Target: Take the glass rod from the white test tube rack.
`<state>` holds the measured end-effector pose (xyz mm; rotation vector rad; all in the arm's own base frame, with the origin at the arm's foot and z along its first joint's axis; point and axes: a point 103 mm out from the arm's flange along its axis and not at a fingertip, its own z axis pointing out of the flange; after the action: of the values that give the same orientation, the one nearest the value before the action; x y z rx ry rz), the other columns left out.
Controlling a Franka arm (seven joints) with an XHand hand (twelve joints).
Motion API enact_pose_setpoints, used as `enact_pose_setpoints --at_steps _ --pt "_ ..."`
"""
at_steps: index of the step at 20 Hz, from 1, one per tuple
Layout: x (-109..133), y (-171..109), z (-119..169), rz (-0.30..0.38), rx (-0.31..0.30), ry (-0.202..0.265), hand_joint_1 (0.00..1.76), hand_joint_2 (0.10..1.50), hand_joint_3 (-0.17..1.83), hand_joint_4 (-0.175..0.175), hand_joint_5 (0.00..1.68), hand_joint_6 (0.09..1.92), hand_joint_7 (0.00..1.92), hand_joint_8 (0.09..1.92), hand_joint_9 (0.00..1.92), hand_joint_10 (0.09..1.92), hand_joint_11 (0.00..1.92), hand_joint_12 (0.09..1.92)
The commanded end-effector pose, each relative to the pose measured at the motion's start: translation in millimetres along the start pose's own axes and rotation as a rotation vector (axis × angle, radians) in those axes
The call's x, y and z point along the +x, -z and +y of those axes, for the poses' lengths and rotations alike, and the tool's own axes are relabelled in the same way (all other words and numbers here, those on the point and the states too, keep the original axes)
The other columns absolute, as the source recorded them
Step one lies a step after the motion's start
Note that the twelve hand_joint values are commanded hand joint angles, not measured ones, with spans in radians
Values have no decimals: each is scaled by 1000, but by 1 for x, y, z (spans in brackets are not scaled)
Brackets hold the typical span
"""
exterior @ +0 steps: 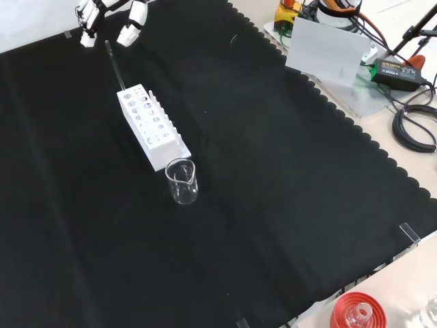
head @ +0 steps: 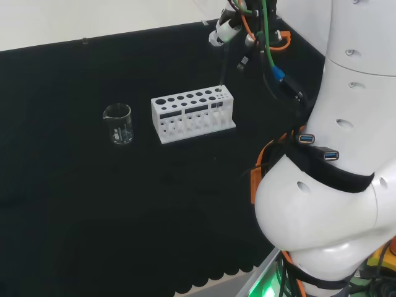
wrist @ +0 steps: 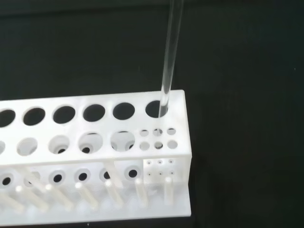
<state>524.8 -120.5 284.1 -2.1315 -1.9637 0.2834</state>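
- We see a counter [exterior: 287, 205] covered in black cloth with a scalloped edge; in the front view a bare pale surface beyond that edge carries a grey plate [exterior: 326, 49], black cables [exterior: 413, 126] and a red ribbed ring stand [exterior: 358, 313].
- The thin clear glass rod [exterior: 114, 65] stands nearly upright in an end hole of the white plastic test tube rack [exterior: 151, 126]; in the wrist view the rod [wrist: 170, 57] drops into one of the small holes at the end of the rack [wrist: 95, 142].
- The black and white hand [exterior: 109, 17] sits above the rod's top end at the front view's upper left; its fingers [exterior: 132, 31] hang to either side of the rod, apart, and we cannot tell whether they touch it.
- In the head view the hand [head: 224, 28] is above the rack's right end [head: 193, 114], with the rod [head: 222, 74] rising towards it.
- A small clear glass beaker [exterior: 181, 181] stands just beside the rack's other end, well away from the rod.
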Motion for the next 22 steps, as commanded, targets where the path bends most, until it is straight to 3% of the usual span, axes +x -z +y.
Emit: enact_pose_setpoints --at_steps 1,9,22 --pt "3 -4 2 -12 22 12 491 918 449 -46 563 110 409 810 442 929 245 1448" --pt "-3 -18 9 -3 58 27 557 915 443 -28 532 538 513 768 580 879 410 1413" --pt "-4 -23 22 -23 93 39 813 852 507 -22 563 732 540 761 751 789 748 1278"
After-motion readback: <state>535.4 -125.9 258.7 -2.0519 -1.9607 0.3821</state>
